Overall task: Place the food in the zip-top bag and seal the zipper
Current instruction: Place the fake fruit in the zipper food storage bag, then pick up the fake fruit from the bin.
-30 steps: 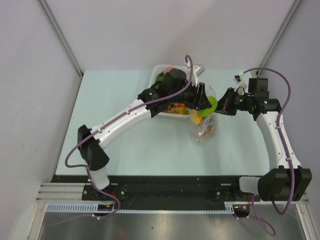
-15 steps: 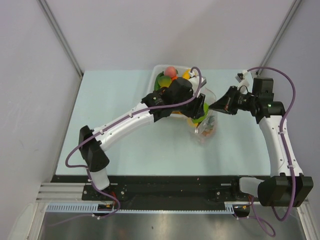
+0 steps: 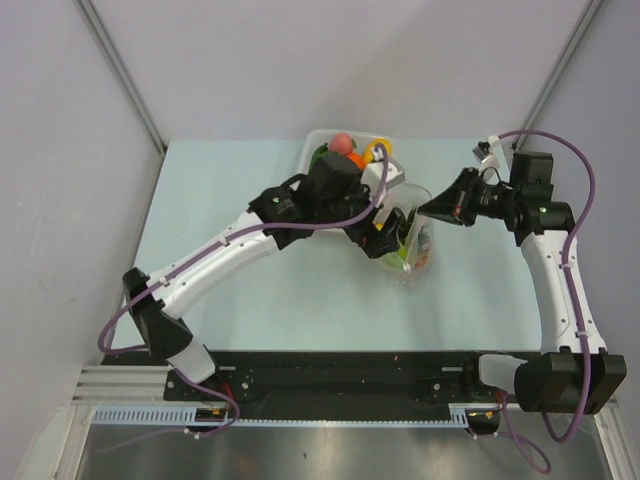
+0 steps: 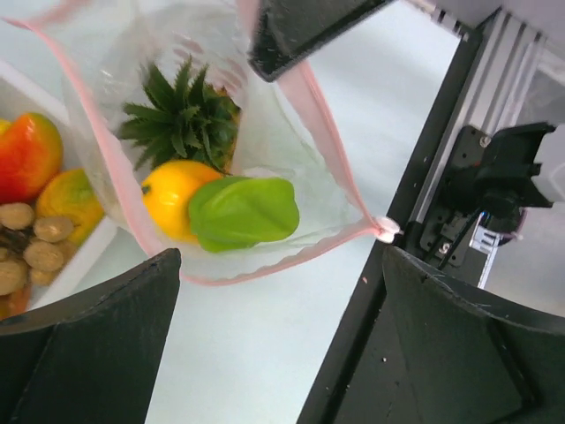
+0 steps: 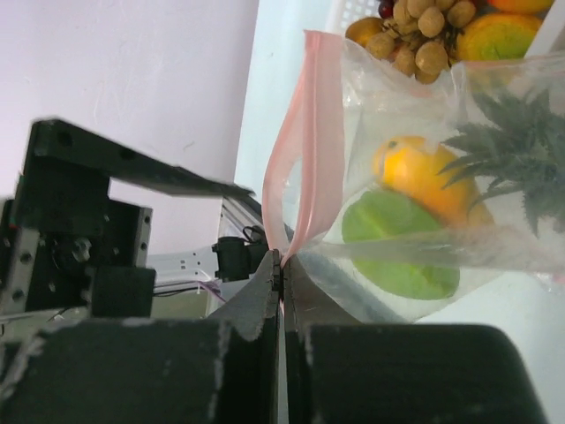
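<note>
In the top external view, the zip-top bag (image 3: pixel 412 250) sits right of centre on the pale worktop (image 3: pixel 250 290), just below and to the right of the white tray (image 3: pixel 312 140) at the upper middle. It is clear and crinkly, with green and orange showing through it. The left end effector (image 3: pixel 385 235) reaches in from the left to the bag's upper edge. The right end effector (image 3: pixel 430 210) meets the bag's top from the right.

In the left wrist view, the left end effector (image 4: pixel 278 265) has its two dark fingers (image 4: pixel 88 344) in the lower corners, spread wide apart. Between and beyond them the bag (image 4: pixel 265 256) gapes open, its pink-red zipper (image 4: pixel 327 115) looping round the mouth. Inside lie a pineapple (image 4: pixel 181 110) with a spiky green top, a yellow fruit (image 4: pixel 172 194) and a glossy green piece (image 4: pixel 243 210). At the left edge the tray (image 4: pixel 97 243) holds a red-yellow piece (image 4: pixel 26 155) and a brown bunch (image 4: pixel 35 243). The right end effector (image 4: pixel 300 31) comes in dark at the top, at the bag's rim.

In the right wrist view, the right end effector (image 5: pixel 281 265) is pressed together, clamped on the zipper (image 5: pixel 305 150), which rises as a pink fold at the centre. The bag (image 5: pixel 397 106) spreads to the right, holding the yellow fruit (image 5: pixel 415 177), the green piece (image 5: pixel 397 243) and the pineapple (image 5: pixel 503 150). Above it lie the brown bunch (image 5: pixel 415 35) and dark grapes (image 5: pixel 386 7).
</note>
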`<state>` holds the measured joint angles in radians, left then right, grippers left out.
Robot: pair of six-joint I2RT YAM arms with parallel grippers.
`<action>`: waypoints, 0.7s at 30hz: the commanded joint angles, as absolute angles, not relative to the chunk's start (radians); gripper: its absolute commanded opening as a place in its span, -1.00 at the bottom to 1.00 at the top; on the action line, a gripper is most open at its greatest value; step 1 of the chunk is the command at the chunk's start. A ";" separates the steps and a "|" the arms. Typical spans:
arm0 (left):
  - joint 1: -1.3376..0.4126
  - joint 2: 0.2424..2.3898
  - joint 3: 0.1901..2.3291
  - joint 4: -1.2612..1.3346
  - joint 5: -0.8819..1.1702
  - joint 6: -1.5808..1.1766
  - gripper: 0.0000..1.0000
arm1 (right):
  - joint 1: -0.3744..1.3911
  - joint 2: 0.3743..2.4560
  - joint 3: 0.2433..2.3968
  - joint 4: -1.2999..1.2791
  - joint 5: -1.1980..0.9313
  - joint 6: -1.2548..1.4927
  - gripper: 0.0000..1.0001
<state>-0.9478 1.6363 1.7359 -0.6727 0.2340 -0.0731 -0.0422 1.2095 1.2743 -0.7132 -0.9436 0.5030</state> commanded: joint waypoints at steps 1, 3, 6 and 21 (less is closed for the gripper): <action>-0.852 1.537 1.778 -0.582 0.261 -0.076 0.99 | -0.057 1.180 1.376 -0.710 -0.986 0.480 -1.00; -0.795 1.534 1.786 -0.562 0.232 -0.094 0.99 | -0.054 1.178 1.364 -0.735 -0.960 0.439 -1.00; -0.732 1.557 1.782 -0.523 0.178 -0.072 0.99 | -0.057 1.201 1.361 -0.794 -0.921 0.394 -1.00; -0.499 1.974 1.948 -0.359 0.117 0.363 0.99 | -0.074 1.258 1.324 -0.899 -0.864 0.291 -1.00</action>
<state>-0.5385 1.8729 1.8442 -0.4435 0.1585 0.2005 -0.0727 1.2747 1.3128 -0.8955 -0.8600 0.3122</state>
